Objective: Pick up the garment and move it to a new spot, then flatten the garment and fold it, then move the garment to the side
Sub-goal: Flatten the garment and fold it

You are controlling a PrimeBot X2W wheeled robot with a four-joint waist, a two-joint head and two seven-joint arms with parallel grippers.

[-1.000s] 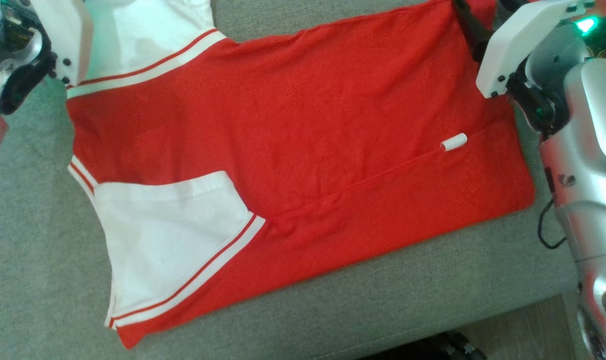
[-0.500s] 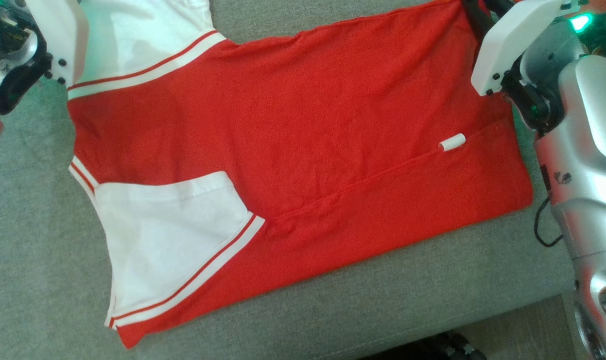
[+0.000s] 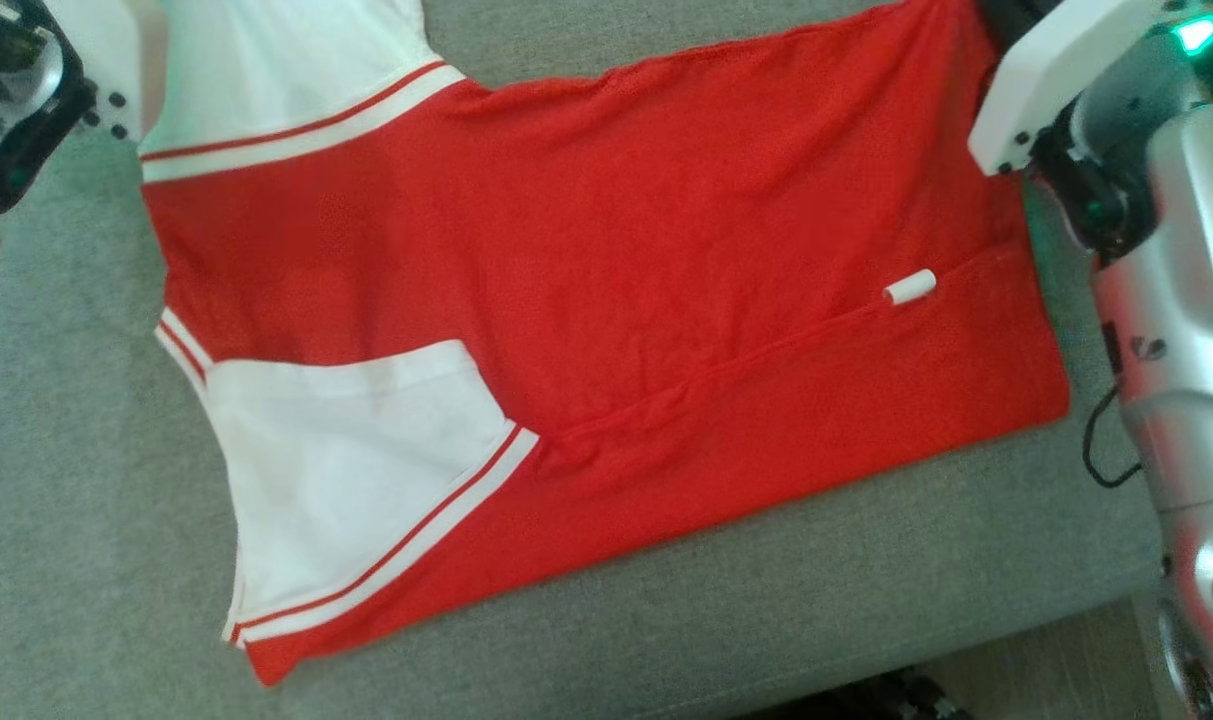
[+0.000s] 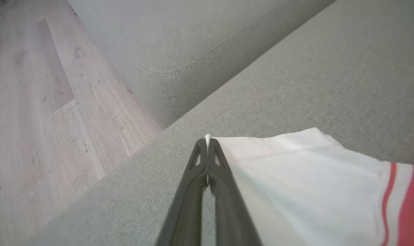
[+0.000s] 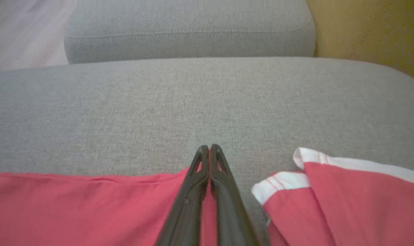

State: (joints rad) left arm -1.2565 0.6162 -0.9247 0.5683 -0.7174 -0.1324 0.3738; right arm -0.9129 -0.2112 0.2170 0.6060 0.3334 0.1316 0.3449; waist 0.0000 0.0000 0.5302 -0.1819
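Garment point(image 3: 606, 260): red knit; white sleeves

Head camera: high, steeply down on red shirt point(image 3: 606, 250) spread over grey sofa seat point(image 3: 866, 600). Wrist cameras: low, close, along left hand point(image 4: 207, 140) toward wood floor point(image 4: 39, 119), right hand point(image 5: 209, 147) toward far cushion point(image 5: 189, 34). All share shirt, seat.

The garment point(image 3: 666, 220) is matt knit cloth; the sofa point(image 3: 766, 600) coarse grey weave; the floor point(image 4: 39, 119) smooth wood grain.
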